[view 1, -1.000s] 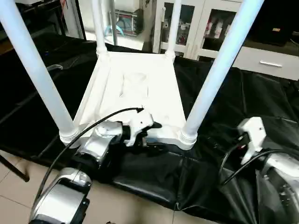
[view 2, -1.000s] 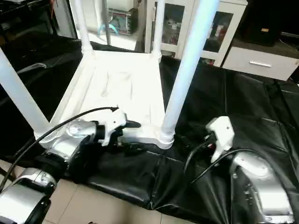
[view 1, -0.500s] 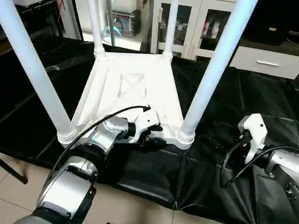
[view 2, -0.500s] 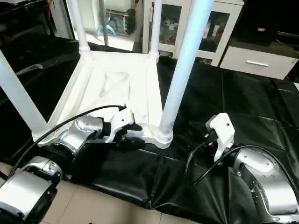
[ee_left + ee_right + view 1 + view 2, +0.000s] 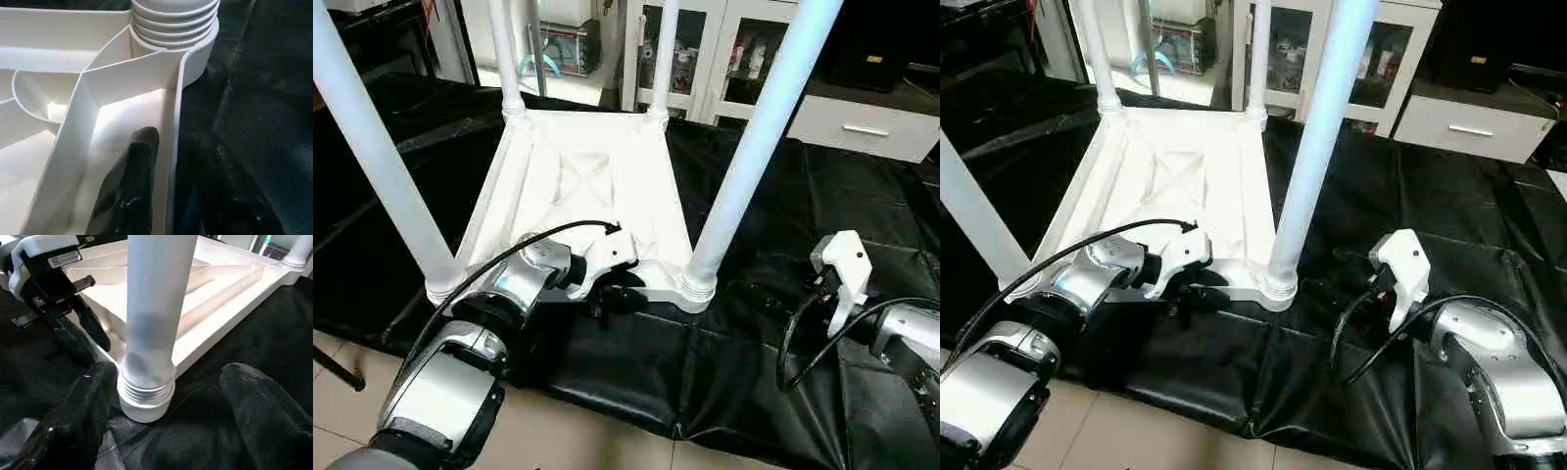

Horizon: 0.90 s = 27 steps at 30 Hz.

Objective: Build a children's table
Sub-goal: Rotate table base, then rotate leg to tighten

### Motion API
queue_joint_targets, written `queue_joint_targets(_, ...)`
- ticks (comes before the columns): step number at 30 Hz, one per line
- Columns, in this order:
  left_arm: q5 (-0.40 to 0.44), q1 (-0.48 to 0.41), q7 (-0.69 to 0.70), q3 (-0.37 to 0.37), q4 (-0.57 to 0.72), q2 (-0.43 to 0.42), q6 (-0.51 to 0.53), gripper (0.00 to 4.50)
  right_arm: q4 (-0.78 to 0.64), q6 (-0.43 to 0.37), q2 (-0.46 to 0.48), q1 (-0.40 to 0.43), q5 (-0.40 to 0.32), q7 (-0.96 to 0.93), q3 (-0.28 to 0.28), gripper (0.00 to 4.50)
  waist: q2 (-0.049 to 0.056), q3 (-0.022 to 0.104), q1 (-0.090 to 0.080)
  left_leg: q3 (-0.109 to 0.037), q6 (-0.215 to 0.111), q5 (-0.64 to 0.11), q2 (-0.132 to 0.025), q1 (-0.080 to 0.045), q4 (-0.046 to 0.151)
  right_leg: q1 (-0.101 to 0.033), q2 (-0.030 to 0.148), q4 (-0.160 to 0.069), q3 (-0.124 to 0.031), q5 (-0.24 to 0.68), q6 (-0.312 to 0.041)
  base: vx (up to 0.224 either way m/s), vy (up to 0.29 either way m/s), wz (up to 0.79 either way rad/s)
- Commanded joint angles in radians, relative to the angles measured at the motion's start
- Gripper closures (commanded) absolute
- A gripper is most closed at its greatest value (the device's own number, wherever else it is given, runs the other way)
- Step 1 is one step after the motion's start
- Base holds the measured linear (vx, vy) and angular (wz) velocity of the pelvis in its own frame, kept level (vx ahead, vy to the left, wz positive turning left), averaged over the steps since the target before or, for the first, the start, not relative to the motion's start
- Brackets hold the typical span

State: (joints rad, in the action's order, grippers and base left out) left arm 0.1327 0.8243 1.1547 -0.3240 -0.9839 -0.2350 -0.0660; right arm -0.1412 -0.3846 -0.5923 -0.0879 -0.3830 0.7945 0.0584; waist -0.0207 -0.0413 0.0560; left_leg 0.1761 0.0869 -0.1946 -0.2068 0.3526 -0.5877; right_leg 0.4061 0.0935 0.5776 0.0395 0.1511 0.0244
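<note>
The tabletop (image 5: 587,196) lies inverted on the black sheet (image 5: 783,323) with four legs (image 5: 754,147) socketed upright, the left gripper (image 5: 166,196) straddles its near rim narrowly, apparently for lifting, and the right gripper (image 5: 164,416) stands wide, empty, facing the near-right leg.

— What blocks my left gripper (image 5: 617,299)?
— The tabletop (image 5: 592,186) rim runs between its jaws; the ribbed end of the near leg (image 5: 744,166) stands just beyond.
— And my right gripper (image 5: 161,416)?
— That same leg rises ahead between its wide jaws; bare black cloth (image 5: 803,206) lies free on its outer side.
</note>
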Motion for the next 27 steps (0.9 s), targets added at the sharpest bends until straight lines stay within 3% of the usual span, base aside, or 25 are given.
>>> queue_joint_targets(1, 0.023, -0.029, 0.028, -0.033, 0.0, 0.002, 0.03, 3.53, 0.015, -0.001, -0.014, -0.012, 0.003, 0.013, -0.004, 0.79, -0.02, 0.054, 0.004, 0.003, -0.059, -0.252, -0.017, 0.002, 0.076, -0.043, 0.04, -0.065, -0.023, 0.318, -0.21, 0.0, 0.0, 0.0)
queue_joint_targets(8, 0.008, -0.102, 0.08, -0.053, 0.094, 0.003, 0.02, 4.03, 0.033, 0.024, -0.048, 0.004, -0.002, 0.108, -0.029, 0.79, -0.02, 0.056, 0.006, 0.004, -0.079, -0.215, -0.02, 0.002, 0.072, -0.048, 0.041, -0.055, -0.023, 0.235, -0.242, 0.0, 0.0, 0.0)
queue_joint_targets(14, -0.042, -0.185, 0.14, -0.061, 0.243, -0.001, 0.021, 4.48, 0.072, 0.073, -0.03, 0.009, 0.036, 0.136, -0.087, 0.79, -0.024, 0.055, 0.005, 0.008, -0.087, -0.214, -0.023, 0.0, 0.072, -0.043, 0.039, -0.055, -0.024, 0.237, -0.247, 0.0, 0.0, 0.0)
queue_joint_targets(21, -0.034, -0.217, 0.174, -0.085, 0.301, -0.012, 0.024, 4.48, 0.137, 0.125, -0.025, -0.023, 0.076, 0.197, -0.15, 0.79, -0.026, 0.047, 0.004, 0.007, -0.067, -0.272, -0.021, -0.001, 0.078, -0.037, 0.04, -0.066, -0.025, 0.344, -0.201, 0.0, 0.0, 0.0)
queue_joint_targets(27, -0.022, -0.245, 0.194, -0.107, 0.354, -0.033, 0.049, 4.48, 0.182, 0.155, -0.038, -0.043, 0.09, 0.235, -0.17, 0.79, -0.025, 0.05, 0.002, 0.007, -0.075, -0.237, -0.022, 0.001, 0.076, -0.04, 0.039, -0.058, -0.025, 0.277, -0.218, 0.0, 0.0, 0.0)
